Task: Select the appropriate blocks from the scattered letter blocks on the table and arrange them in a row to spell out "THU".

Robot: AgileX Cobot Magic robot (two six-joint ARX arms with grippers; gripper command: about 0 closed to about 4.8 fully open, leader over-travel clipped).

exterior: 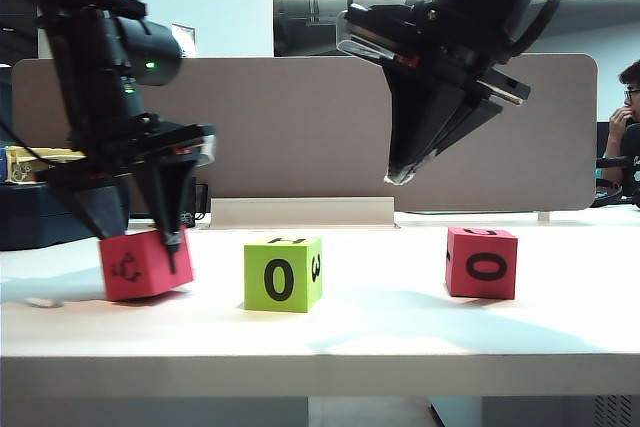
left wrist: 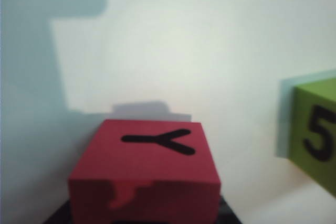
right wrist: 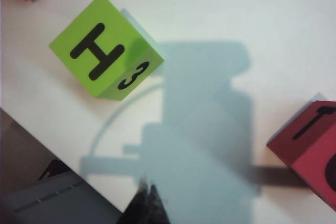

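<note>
Care with the left red block (exterior: 146, 264) matters most now: it sits at the left end of the white worktop (exterior: 400, 327), tipped slightly, with the left pincer (exterior: 150, 237) down on it. As I judge it, the step in hand is gripping and turning or shifting this cube so the needed letter faces up. Its top shows a forked black mark, whose letter I cannot settle, and a worn patch on the near edge in the left wrist view (left wrist: 144, 169). A good grip would be square on opposite faces, firm without crushing the foam, and lifted clear before any turn so it does not drag toward the green block (exterior: 283, 273) in the middle.

Left pincer: partly open, one finger (exterior: 172, 232) lying down the block's front face near its right edge, the other toward its left side; it looks closed on the cube.

Right pincer (exterior: 405, 175): pressed fully shut, holding nothing, hanging well above the worktop between the green block and the right red block (exterior: 481, 263). The right wrist view shows H on top of the green block (right wrist: 102, 51), so that cube already seems usable for the middle place.
</note>
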